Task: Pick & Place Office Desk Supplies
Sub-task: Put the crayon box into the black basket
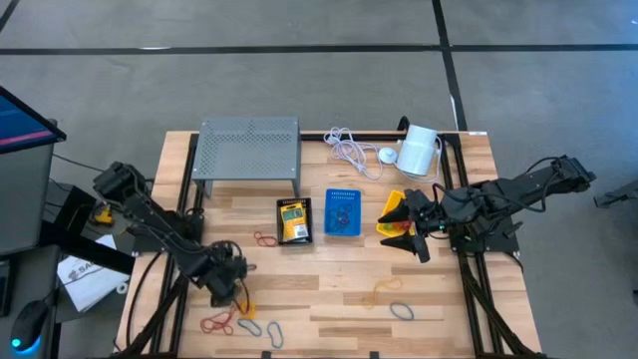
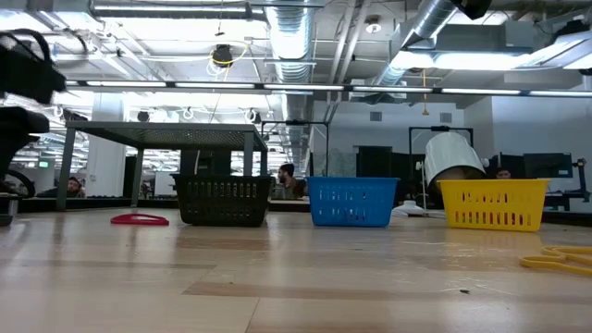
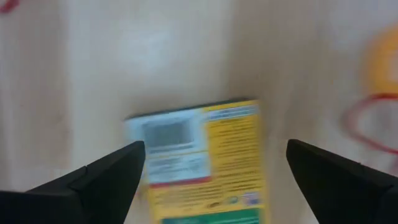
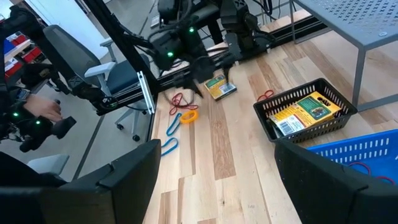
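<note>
A yellow card packet [image 3: 205,158] lies flat on the wooden table near its left front; it also shows in the right wrist view [image 4: 219,87]. My left gripper [image 3: 214,162] [image 1: 225,281] hangs over it, pointing down, open, one finger on either side and clear of it. Red [image 1: 214,321], orange [image 1: 245,308] and blue [image 1: 249,326] loops lie near the front edge. The black bin [image 1: 294,220], holding yellow packets, the blue bin [image 1: 342,212] and the yellow bin [image 1: 392,215] stand mid-table. My right gripper [image 1: 411,225] waits open, raised beside the yellow bin.
A grey perforated shelf [image 1: 249,148], a coiled white cable [image 1: 349,152] and a white cylinder device [image 1: 419,150] stand at the back. More loops lie at the front right [image 1: 384,292] [image 1: 401,310] and beside the black bin [image 1: 266,239]. A person's hand [image 4: 40,111] shows beyond the table's front edge.
</note>
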